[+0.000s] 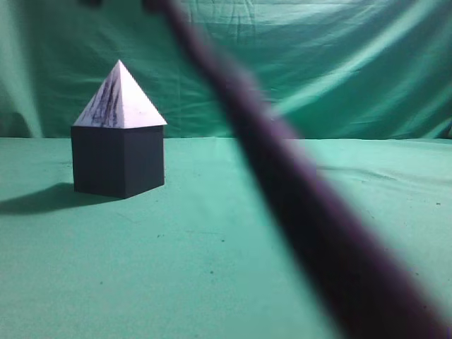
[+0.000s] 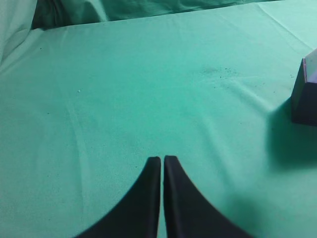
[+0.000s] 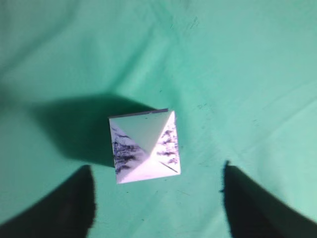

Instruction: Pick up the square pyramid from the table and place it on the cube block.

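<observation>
The white-lilac square pyramid (image 1: 119, 99) with dark streaks sits upright on top of the dark navy cube block (image 1: 117, 161), left of centre on the green table (image 1: 212, 254). The right wrist view looks straight down on the pyramid (image 3: 144, 147); the cube beneath it is hidden. My right gripper (image 3: 157, 198) is open and empty, well above the pyramid and apart from it. My left gripper (image 2: 162, 159) is shut and empty over bare cloth; the cube (image 2: 304, 101) shows at the right edge of the left wrist view, with a sliver of the pyramid on it.
A dark blurred arm (image 1: 296, 183) crosses the exterior view diagonally from the top centre to the bottom right, close to the camera. A green cloth backdrop (image 1: 318, 63) hangs behind the table.
</observation>
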Tool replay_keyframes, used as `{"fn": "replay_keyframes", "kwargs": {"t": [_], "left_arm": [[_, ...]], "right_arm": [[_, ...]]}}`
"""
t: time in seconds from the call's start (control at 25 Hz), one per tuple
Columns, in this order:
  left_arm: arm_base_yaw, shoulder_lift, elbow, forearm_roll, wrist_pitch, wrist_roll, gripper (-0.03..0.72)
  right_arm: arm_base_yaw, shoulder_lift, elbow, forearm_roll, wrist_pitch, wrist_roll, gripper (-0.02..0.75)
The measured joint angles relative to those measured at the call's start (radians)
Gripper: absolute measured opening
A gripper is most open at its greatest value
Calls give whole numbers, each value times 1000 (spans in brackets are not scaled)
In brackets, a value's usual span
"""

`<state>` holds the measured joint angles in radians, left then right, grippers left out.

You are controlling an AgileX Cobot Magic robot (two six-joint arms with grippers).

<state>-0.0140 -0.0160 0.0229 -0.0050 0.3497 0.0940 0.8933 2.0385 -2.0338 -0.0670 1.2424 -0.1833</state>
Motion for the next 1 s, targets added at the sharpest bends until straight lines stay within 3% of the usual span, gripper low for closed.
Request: {"fn": "replay_keyframes", "kwargs": {"t": [0.2, 0.32, 0.48, 0.64, 1.0], "left_arm": [[0, 0, 0, 0, 0, 0, 0], [0, 0, 0, 0, 0, 0, 0], [0, 0, 0, 0, 0, 0, 0], [0, 0, 0, 0, 0, 0, 0], [0, 0, 0, 0, 0, 0, 0]], "right_arm": [[0, -179, 0, -7, 10, 21, 116], [0, -292, 12, -32, 16, 53, 0], [-17, -470, 124, -38, 17, 93, 0], [-35, -637, 336, -46, 6, 107, 0], [-38, -937, 866, -26, -316, 156, 0]]}}
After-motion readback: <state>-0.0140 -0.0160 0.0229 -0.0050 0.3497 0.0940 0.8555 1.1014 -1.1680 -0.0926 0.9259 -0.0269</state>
